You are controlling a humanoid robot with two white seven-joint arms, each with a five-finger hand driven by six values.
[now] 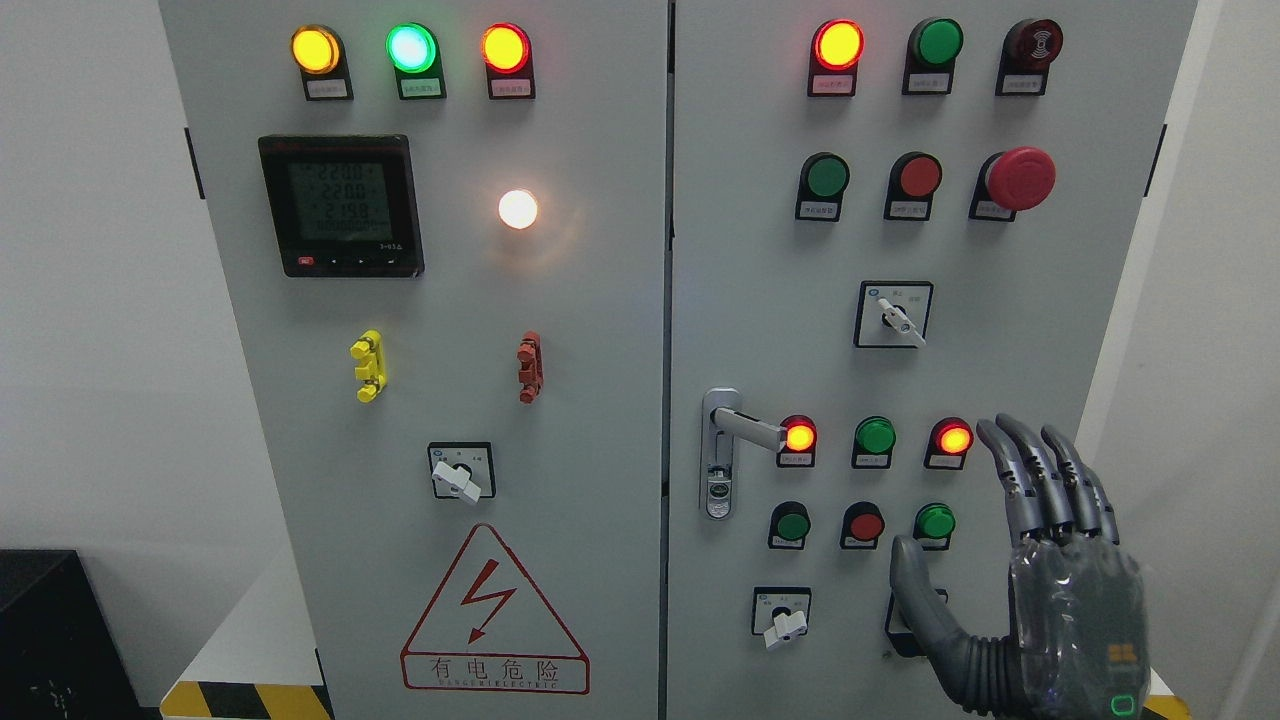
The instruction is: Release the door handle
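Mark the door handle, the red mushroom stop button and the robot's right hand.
door handle (748, 424), head view, on the lever.
red mushroom stop button (1020, 178), head view, on the cap.
right hand (1075, 590), head view, back of the palm.

Pale grey cabinet doors (600, 400) fill the view. Top left, three lamps glow: amber (315, 50), green (411, 47), red-orange (505, 48). Below, a black-framed meter (341, 205) shows a grey-green screen, and a round lamp (518, 209) burns warm white. A yellow clip (368, 366) and a red-brown clip (529, 367) sit on the grey. The warning triangle (494, 610) is red-outlined with a red lightning bolt. On the right door, a silver door handle (745, 427) sits beside a lit red-orange lamp (798, 436); green and red buttons dot the panel, plus a bright red mushroom button (1020, 178). The right hand (1040, 560) is dark grey, with a glossy palm cover. Yellow-and-black stripes (245, 700) edge the floor.
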